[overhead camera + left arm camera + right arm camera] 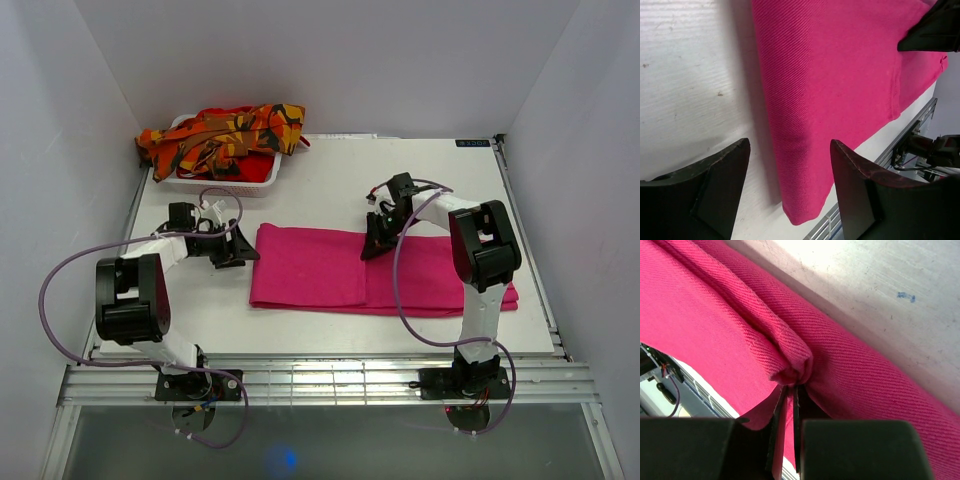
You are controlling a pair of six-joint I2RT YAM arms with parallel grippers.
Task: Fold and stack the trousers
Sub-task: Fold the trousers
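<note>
The pink trousers [340, 270] lie folded flat across the middle of the table. My right gripper [377, 240] is shut on a pinch of their upper folded layer's end, in from the far edge, bunched cloth [792, 365] between the jaws [788, 390]. My left gripper [240, 252] is open and empty just left of the trousers' left end [840, 90], low over the table, its fingers [860, 175] by the middle of that end. The orange camouflage trousers [225, 135] lie heaped in the white basket [215, 183] at the back left.
Table walls stand on the left, back and right. A metal rail [320, 375] runs along the near edge by the arm bases. Bare white table [330, 185] lies behind the pink trousers.
</note>
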